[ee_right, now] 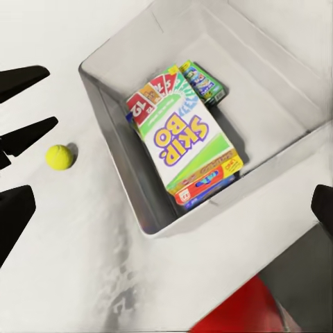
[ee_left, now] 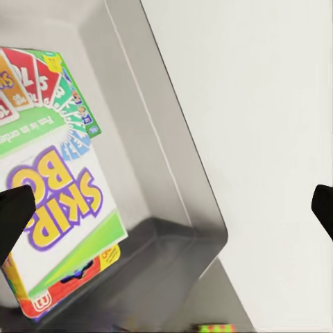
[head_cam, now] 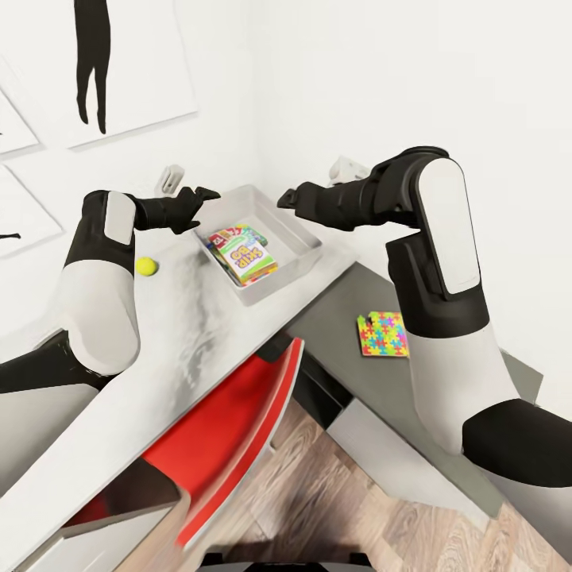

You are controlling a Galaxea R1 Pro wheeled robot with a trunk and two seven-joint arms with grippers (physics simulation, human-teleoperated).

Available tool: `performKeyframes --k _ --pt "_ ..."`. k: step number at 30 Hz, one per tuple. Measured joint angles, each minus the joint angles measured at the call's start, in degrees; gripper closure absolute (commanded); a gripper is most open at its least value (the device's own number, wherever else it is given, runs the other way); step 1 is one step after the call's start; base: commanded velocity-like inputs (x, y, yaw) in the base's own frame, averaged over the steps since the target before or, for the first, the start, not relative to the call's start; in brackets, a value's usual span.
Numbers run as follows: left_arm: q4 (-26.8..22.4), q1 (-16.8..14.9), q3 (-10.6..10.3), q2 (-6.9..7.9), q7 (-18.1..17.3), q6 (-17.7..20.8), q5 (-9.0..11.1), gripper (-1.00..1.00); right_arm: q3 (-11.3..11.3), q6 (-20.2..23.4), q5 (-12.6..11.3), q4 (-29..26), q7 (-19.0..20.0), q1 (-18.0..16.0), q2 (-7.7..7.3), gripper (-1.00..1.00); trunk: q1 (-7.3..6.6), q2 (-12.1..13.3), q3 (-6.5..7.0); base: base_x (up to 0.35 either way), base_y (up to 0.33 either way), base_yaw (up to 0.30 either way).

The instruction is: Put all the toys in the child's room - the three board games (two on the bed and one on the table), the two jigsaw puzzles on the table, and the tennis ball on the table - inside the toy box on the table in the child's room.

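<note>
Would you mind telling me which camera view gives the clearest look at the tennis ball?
The right wrist view: the tennis ball sits unobstructed on the table, just outside the toy box. The head view shows it smaller, close beside the left arm.

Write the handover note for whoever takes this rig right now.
Left end effector: open, empty, over the toy box's far-left rim.
Right end effector: open, empty, above the box's far side.
Done: board games stacked in the toy box, Skip-Bo on top; exact count hidden.
Left: tennis ball on the table, left of the box; one jigsaw puzzle on the lower dark cabinet top beside the right arm. The second puzzle's whereabouts are unconfirmed.
</note>
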Motion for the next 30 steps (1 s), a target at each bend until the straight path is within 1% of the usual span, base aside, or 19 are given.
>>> performKeyframes --k 5,17,22,30 --pt "0.0 0.0 0.0 -0.01 0.0 0.0 0.0 -1.0 -0.5 0.0 0.0 0.0 0.0 0.0 0.11 -1.0 0.0 0.0 0.42 -0.199 0.197 -0.176" --pt "0.0 0.1 0.0 -0.01 0.0 0.0 0.0 -1.0 -0.7 0.1 0.0 0.3 0.0 0.0 0.13 -1.0 0.01 0.0 1.31 -0.217 0.212 -0.21" --pt "0.0 0.1 0.0 0.0 0.0 0.0 0.0 -1.0 -0.7 0.0 0.0 0.5 0.1 0.0 0.15 -1.0 -0.01 0.0 1.65 -0.082 0.074 -0.221" --pt "0.0 0.1 0.0 0.0 0.0 0.0 0.0 -1.0 -0.7 0.1 0.0 0.6 0.1 0.0 0.13 -1.0 -0.02 0.0 2.19 -0.013 0.012 -0.224"
